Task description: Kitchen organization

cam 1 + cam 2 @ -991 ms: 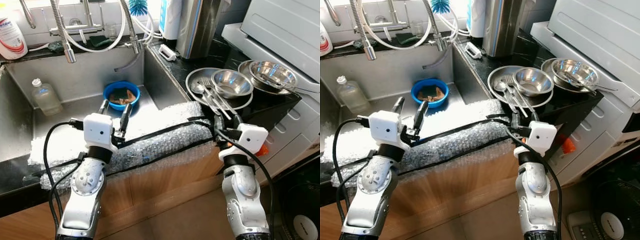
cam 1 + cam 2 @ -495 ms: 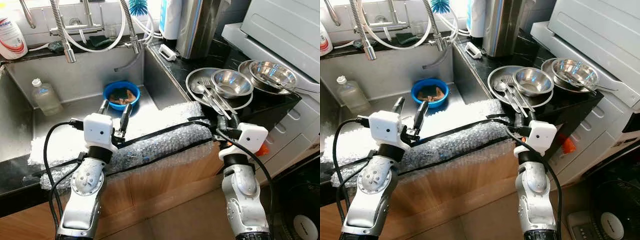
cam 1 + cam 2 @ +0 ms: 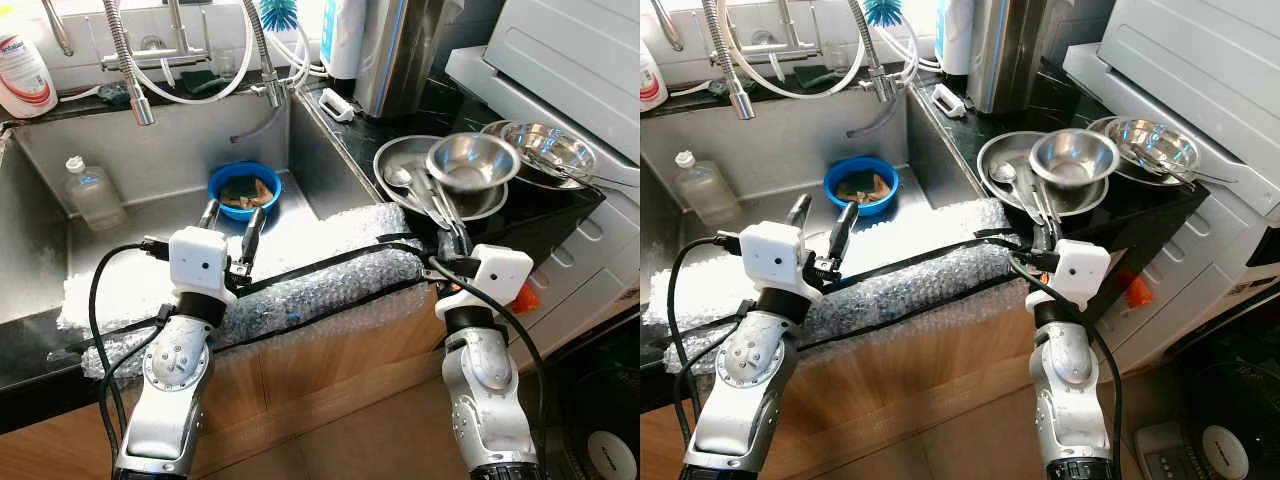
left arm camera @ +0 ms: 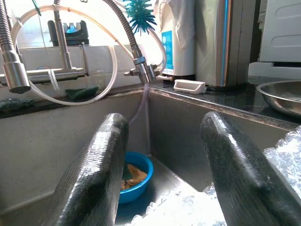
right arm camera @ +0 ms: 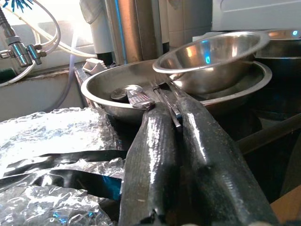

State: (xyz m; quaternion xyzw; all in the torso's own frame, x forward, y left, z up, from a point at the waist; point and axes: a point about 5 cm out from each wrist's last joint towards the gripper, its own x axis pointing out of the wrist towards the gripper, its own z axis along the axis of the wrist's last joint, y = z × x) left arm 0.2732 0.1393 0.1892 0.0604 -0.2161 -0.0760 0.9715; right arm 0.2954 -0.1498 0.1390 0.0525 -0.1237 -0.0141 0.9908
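Right gripper (image 5: 175, 109) clamps cutlery handles (image 5: 165, 96) under tilted bowl (image 3: 472, 160); left gripper (image 3: 229, 215) open

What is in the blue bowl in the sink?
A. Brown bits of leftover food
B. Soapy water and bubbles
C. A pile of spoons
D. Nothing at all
A. The blue bowl sits on the bottom of the sink and holds brown scraps, seen from above in the eye views and past the left gripper in the wrist view.
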